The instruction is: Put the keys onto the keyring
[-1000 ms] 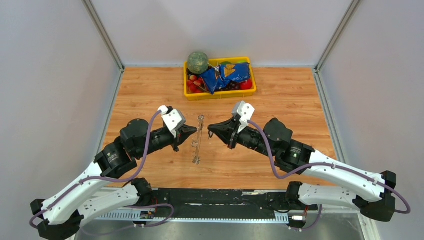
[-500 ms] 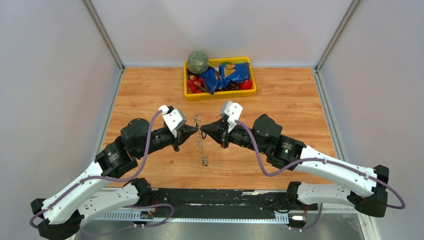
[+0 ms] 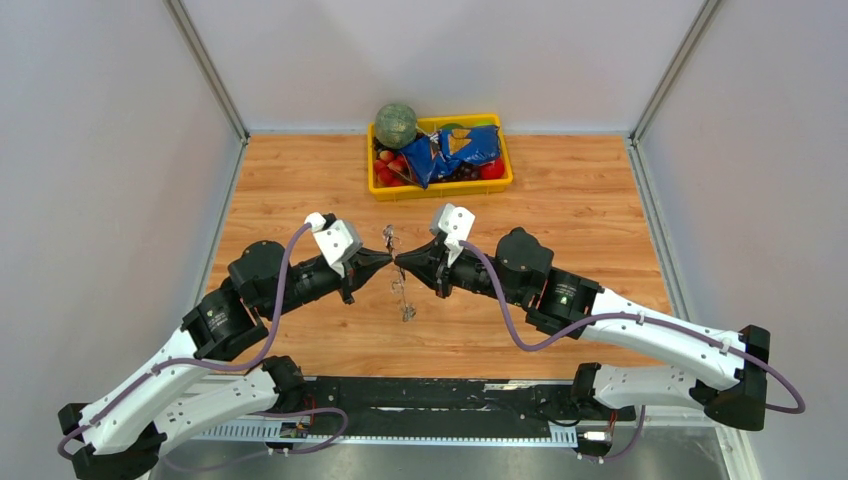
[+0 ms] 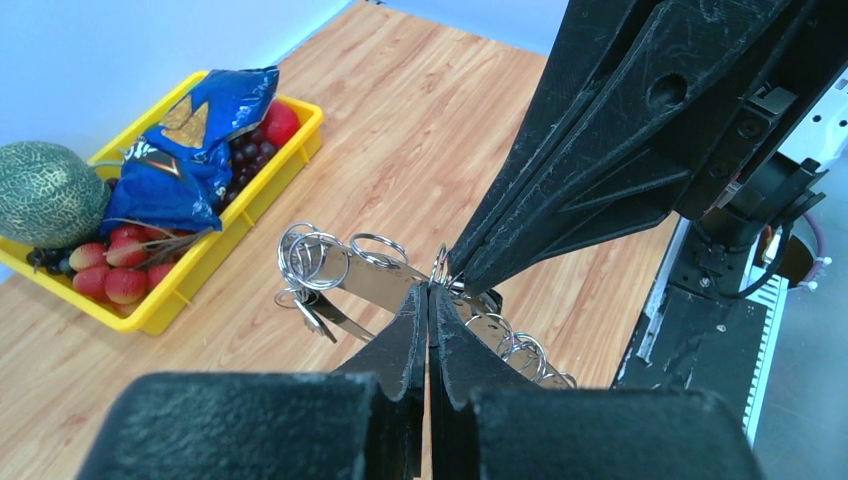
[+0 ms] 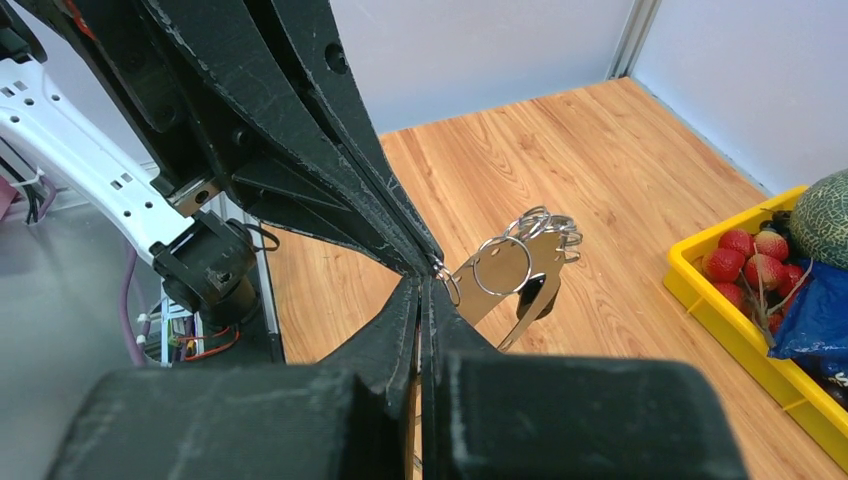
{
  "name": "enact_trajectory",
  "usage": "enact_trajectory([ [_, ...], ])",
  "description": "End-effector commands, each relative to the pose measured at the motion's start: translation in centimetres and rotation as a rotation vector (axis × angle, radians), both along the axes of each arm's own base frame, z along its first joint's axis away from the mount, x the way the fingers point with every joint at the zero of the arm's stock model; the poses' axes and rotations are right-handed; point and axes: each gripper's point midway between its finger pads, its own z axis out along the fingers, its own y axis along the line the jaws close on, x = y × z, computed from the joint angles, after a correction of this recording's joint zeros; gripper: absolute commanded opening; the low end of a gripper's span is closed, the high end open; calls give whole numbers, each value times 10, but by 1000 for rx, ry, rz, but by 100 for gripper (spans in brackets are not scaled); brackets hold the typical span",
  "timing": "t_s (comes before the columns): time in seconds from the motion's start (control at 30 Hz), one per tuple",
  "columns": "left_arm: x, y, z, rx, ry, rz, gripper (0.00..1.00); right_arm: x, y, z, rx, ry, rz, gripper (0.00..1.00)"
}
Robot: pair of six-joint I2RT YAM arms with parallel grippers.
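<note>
left gripper (image 3: 389,259) and right gripper (image 3: 398,263) fully closed, tips meeting mid-tabletop, both pinching the keyring (image 4: 372,285), yellow tray (image 3: 440,189) at far edge

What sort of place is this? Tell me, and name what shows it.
Probably a robot test cell: a wooden table boxed in by plain panel walls, two arms bolted at its near edge, and a yellow tray of fruit.

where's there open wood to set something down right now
Bare table left of the yellow tray, up to the left wall; another patch right of the tray, bordered by the right wall and right arm. Crowded: the middle, where the left fingers and right fingers meet at the keyring, and the near side under the left arm and right arm.
</note>
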Motion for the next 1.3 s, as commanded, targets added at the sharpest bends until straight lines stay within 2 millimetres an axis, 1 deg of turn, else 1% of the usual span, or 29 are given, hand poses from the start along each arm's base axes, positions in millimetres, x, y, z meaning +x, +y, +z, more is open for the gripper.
enact_trajectory([
  [0.0, -4, -2, 26, -72, -58, -29, 0, -2, -1, 42, 110, -38, 9, 0],
  [0.2, -5, -2, 26, -72, -60, -30, 0, -2, -2, 47, 128, -41, 6, 0],
  [0.47, -5, -3, 23, -67, -56, -35, 0, 1, -11, 57, 163, -56, -27, 0],
  [0.9, -9, -3, 27, -84, -66, -52, 0, 5, -10, 58, 169, -53, -46, 0],
  [1.27, -17, -2, 32, -109, -88, -84, 0, 6, -12, 57, 173, -48, -58, 0],
])
